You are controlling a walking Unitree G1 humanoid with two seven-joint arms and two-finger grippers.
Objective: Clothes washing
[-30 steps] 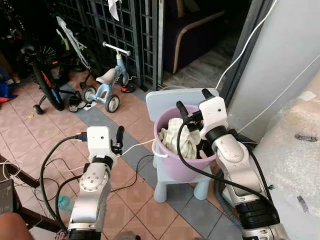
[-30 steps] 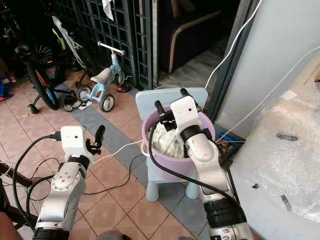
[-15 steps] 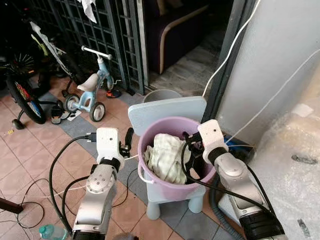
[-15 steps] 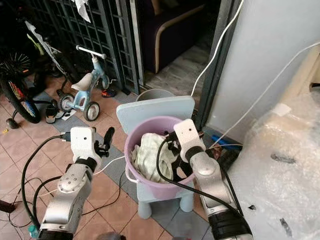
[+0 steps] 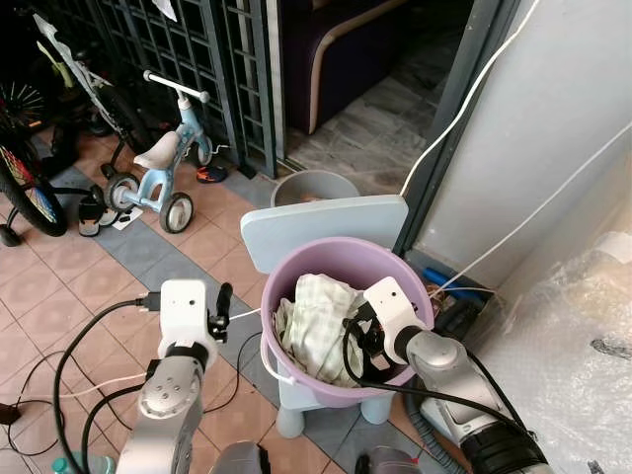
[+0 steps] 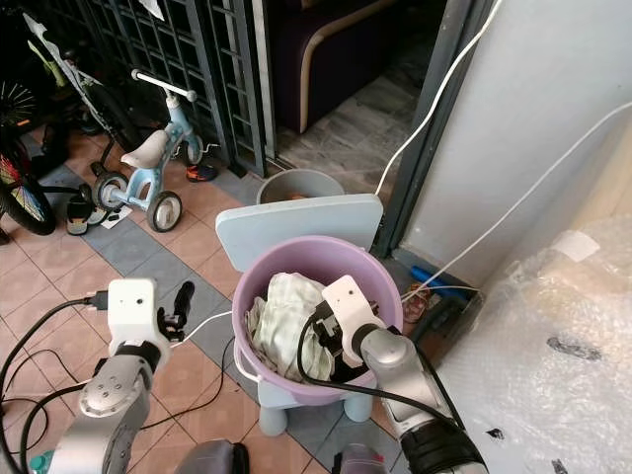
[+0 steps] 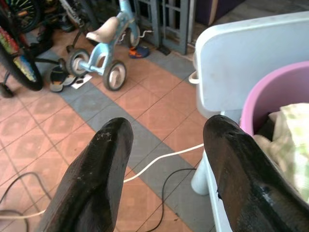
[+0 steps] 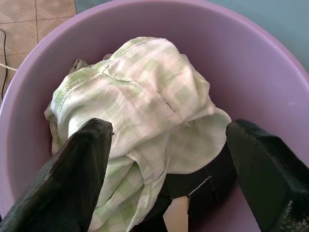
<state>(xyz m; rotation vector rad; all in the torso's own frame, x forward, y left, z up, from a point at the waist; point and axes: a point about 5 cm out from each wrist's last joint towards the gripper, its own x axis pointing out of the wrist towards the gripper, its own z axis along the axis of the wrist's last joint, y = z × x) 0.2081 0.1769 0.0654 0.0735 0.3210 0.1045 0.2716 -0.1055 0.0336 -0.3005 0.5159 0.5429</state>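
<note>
Right gripper (image 5: 357,336) down inside purple bucket (image 5: 296,272), fingers (image 8: 79,174) spread wide, gripping nothing, straddling pale green checked cloth (image 8: 145,101) over dark garment (image 8: 203,181). Bucket on small light-blue chair (image 5: 326,219). Left gripper (image 5: 223,301) beside bucket over tiled floor (image 5: 59,286), fingers (image 7: 91,179) apart, empty. Beyond: grey basin (image 5: 314,185), kids' balance bike (image 5: 148,158), metal grille (image 5: 197,49), doorway.

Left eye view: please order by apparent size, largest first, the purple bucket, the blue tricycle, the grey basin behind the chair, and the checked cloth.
1. purple bucket
2. blue tricycle, though it stands farther from the camera, so its true size is unsure
3. checked cloth
4. grey basin
</note>
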